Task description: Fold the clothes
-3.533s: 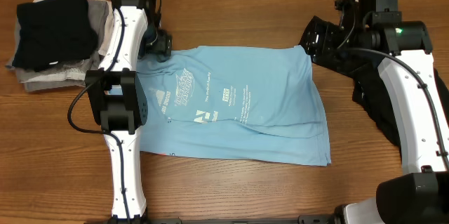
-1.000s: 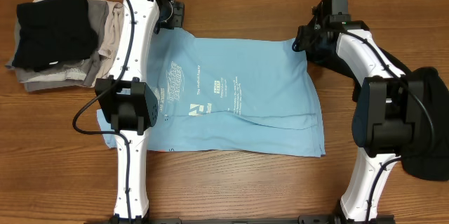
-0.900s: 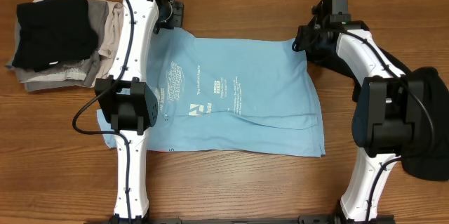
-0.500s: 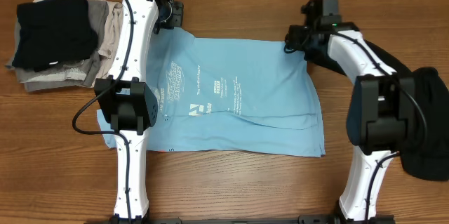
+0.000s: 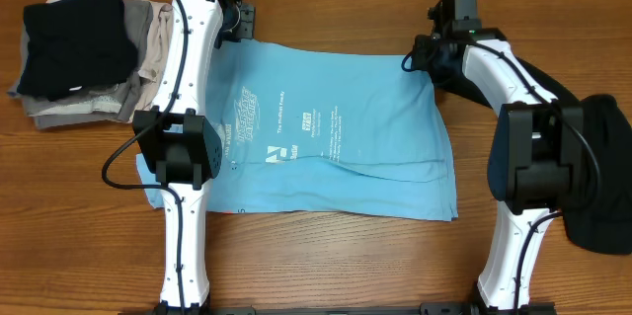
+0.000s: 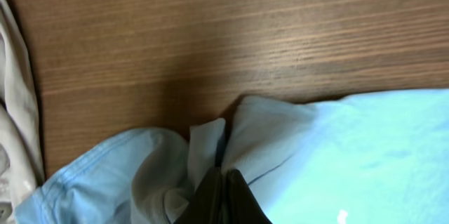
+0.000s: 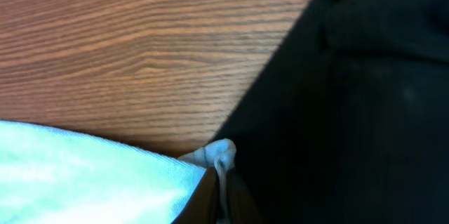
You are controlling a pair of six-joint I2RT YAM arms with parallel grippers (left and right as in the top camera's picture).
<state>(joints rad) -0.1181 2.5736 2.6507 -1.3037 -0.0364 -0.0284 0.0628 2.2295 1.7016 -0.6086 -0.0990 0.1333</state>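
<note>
While T-shirt (image 5: 346,127) lies flat btwn them, L tool (image 5: 237,33) & R tool (image 5: 409,61) pinch its corners.

The left gripper (image 5: 240,29) sits farther back and the right gripper (image 5: 409,61) lower now. The light blue T-shirt (image 5: 336,127) (pinched at both far corners) lies flatter, its far edge straighter.

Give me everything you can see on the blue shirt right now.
The shirt is light blue, soft fabric with white print left of centre. It lies spread on the wood table, creased and layered toward its front edge. The left claw is shut on its bunched far-left corner, the right claw on its far-right corner. A black garment lies beside the right corner.
</note>
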